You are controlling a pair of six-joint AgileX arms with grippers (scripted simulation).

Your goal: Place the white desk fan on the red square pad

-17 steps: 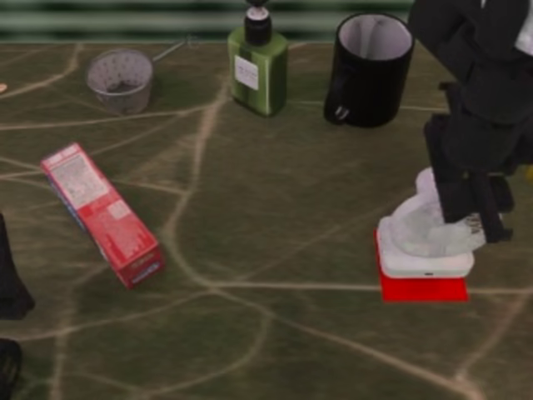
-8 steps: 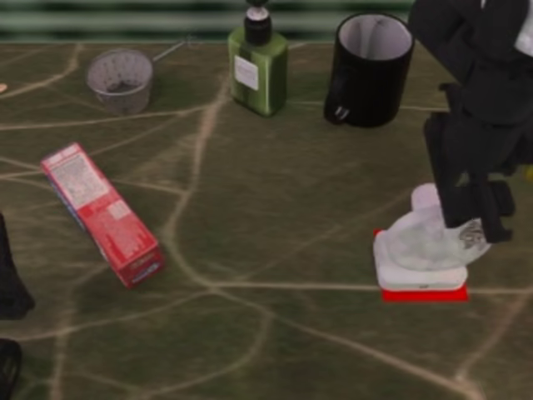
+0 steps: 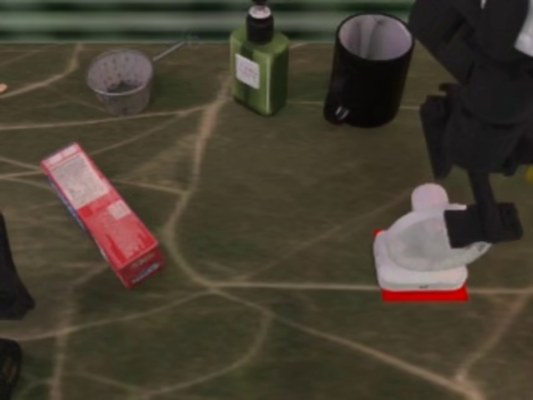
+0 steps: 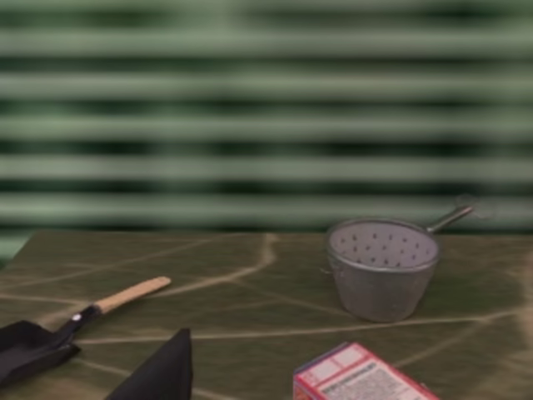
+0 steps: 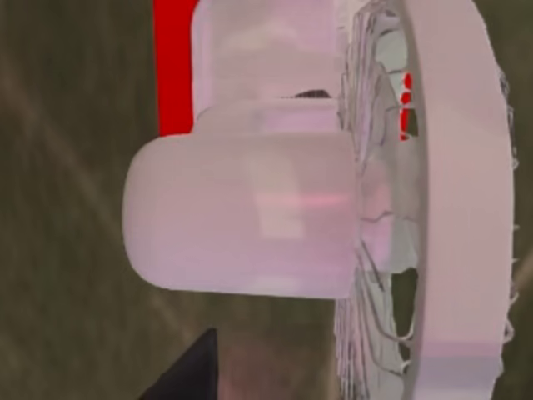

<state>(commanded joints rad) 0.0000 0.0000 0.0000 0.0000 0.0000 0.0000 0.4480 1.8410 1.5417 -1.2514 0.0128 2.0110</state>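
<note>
The white desk fan (image 3: 419, 243) stands upright on the red square pad (image 3: 425, 293), and its base covers most of the pad. My right gripper (image 3: 481, 223) is open beside the fan's head, on the head's right, and holds nothing. In the right wrist view the fan (image 5: 250, 217) fills the picture, with a strip of the pad (image 5: 172, 75) behind it. One dark fingertip (image 5: 191, 375) shows there, apart from the fan. My left gripper (image 3: 10, 296) is parked at the table's left edge, open and empty.
A long red printed carton (image 3: 102, 213) lies at the left. Along the back stand a grey strainer (image 3: 121, 79), a green pump bottle (image 3: 259, 67) and a black mug (image 3: 372, 68). In the left wrist view a wooden-handled scoop (image 4: 83, 315) lies near the strainer (image 4: 383, 267).
The fan went from tilted at the pad's back edge to standing squarely on the pad. My right gripper has let go of it and drawn off to the right.
</note>
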